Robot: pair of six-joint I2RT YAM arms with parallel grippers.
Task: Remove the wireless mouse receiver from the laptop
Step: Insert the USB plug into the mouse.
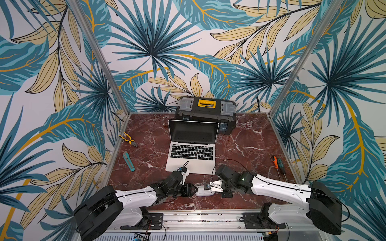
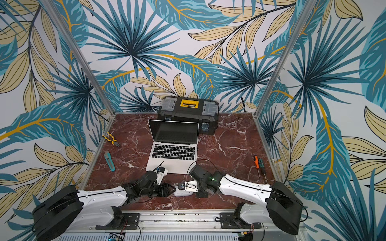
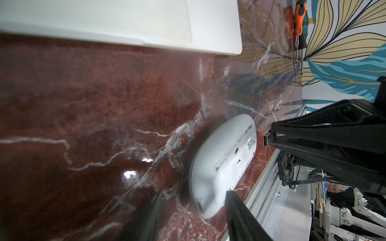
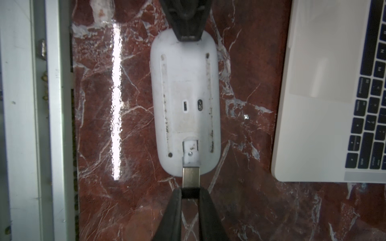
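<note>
Now we see the laptop (image 1: 194, 150) standing open in the middle of the table (image 1: 240, 150). The receiver (image 4: 191, 177) is out of it, at six o'clock from the laptop, near the front edge. Our right gripper (image 4: 190, 193) is pinched tight on the receiver's black cap. The metal plug sits at the mouth of the slot in the mouse (image 4: 184, 100), which lies belly-up; whether plug and slot touch we cannot tell. Our left gripper (image 3: 193, 193) is clamped on the mouse's opposite end. From the laptop, a toolbox (image 1: 205, 112) sits at twelve o'clock, screwdrivers (image 1: 278, 164) at three and pliers (image 1: 128, 139) at ten.
</note>
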